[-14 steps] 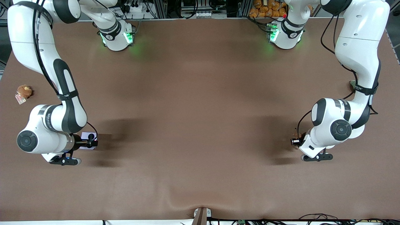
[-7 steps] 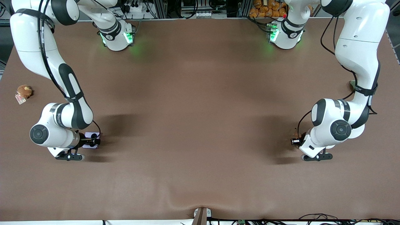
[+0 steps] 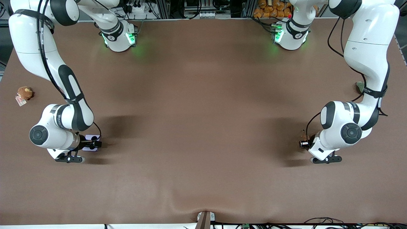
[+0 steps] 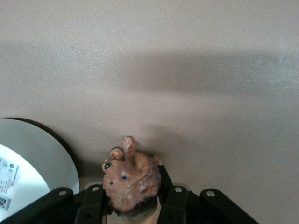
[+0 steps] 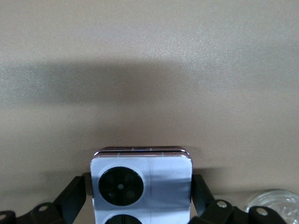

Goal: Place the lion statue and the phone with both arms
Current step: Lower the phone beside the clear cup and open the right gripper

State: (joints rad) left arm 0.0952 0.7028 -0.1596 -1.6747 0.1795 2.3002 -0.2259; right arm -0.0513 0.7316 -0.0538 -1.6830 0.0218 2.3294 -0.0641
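Right gripper [image 3: 93,143]: open around the phone [image 3: 92,140], fingers [image 5: 74,193] beside its two side edges. Phone lying flat on the worktop, camera face up, two black lens circles showing; projects forward between the fingers. Edge grip left the underside free, so the phone could be laid flat without the fingers fouling the worktop [image 3: 203,127]. Position: low over the worktop at the right arm's end; contact of the fingers with the surface cannot be told.

Left gripper [image 3: 304,143]: closed on the lion [image 4: 130,179], fingers [image 4: 170,196] pressing its flanks. Head end pointing out ahead of the gripper, small raised part above the head; body pinched across its narrow width, likely the only purchase so small a figurine offers. Only a brown speck of it seen from the front view, directly at the fingertips. Position: low over the worktop at the left arm's end; shadow close under the figurine suggests little clearance.

Arms: set well apart, one toward each end, only the left one with a load; spacing keeps them from crossing.

Other items: brown plush with tag [image 3: 24,93], on the worktop out to the side of the right gripper, well apart. Grey-green item [image 3: 360,86], partly hidden by the left arm.

Stage, as judged: phone released, lion still in grasp, placing not yet done.
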